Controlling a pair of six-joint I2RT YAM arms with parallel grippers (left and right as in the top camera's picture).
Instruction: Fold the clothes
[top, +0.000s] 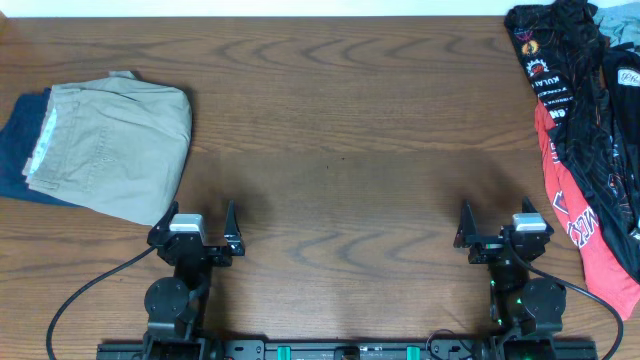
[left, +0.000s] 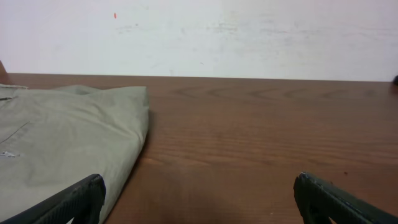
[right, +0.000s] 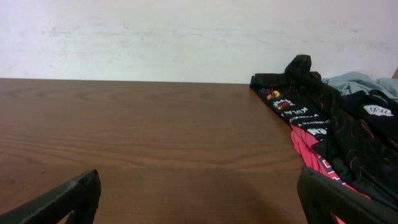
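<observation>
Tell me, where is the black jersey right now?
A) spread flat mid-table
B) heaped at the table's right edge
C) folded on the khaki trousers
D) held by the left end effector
B: the black jersey lies in a crumpled heap at the right edge of the table, with nothing gripping it.

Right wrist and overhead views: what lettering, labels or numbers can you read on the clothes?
"KUL": white lettering on the black jersey, the rest lost in folds.
White patch on the jersey: writing too small to read.
White letters on the red fabric: cut off, unreadable.
Folded khaki trousers: no text visible.
</observation>
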